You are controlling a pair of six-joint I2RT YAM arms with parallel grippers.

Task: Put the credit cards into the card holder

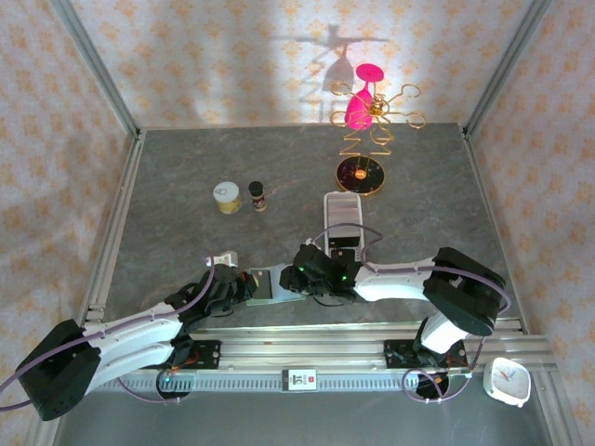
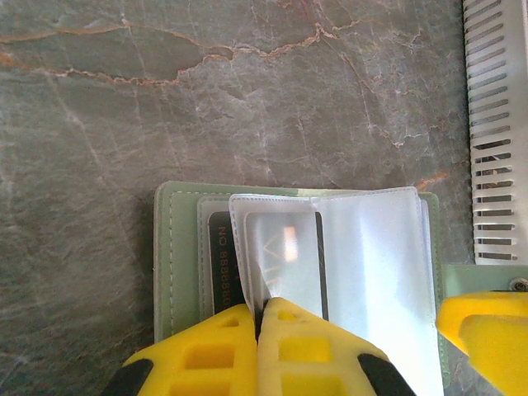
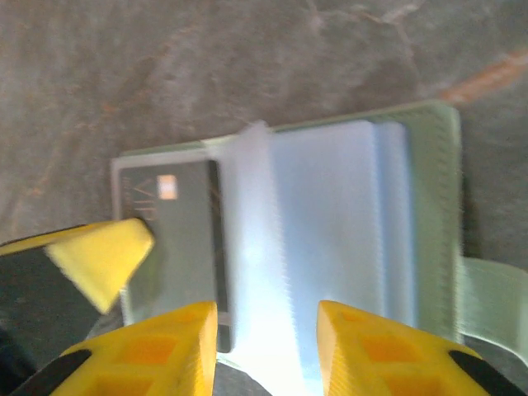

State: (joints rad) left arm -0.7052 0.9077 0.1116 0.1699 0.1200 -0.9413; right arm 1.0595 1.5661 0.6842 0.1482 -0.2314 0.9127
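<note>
Open card holder (image 1: 275,284) lies on the grey table (image 1: 186,232), near edge, about centre, between the two arms' tips. From its near-left the left gripper (image 2: 262,310) comes in, fingers together, pinching the near edge of a clear sleeve (image 2: 272,247) over the holder's left half. A dark credit card (image 3: 177,239) (marked VIP) sits flat in the left pocket, largely under that sleeve and right beside the left fingers. At the holder's near side the right gripper (image 3: 268,318) has its fingers apart, astride the loose clear leaves; contact cannot be told. Snap tab (image 3: 495,289) sticks out right. White perforated tray (image 1: 342,218) lies just beyond, far right.
</note>
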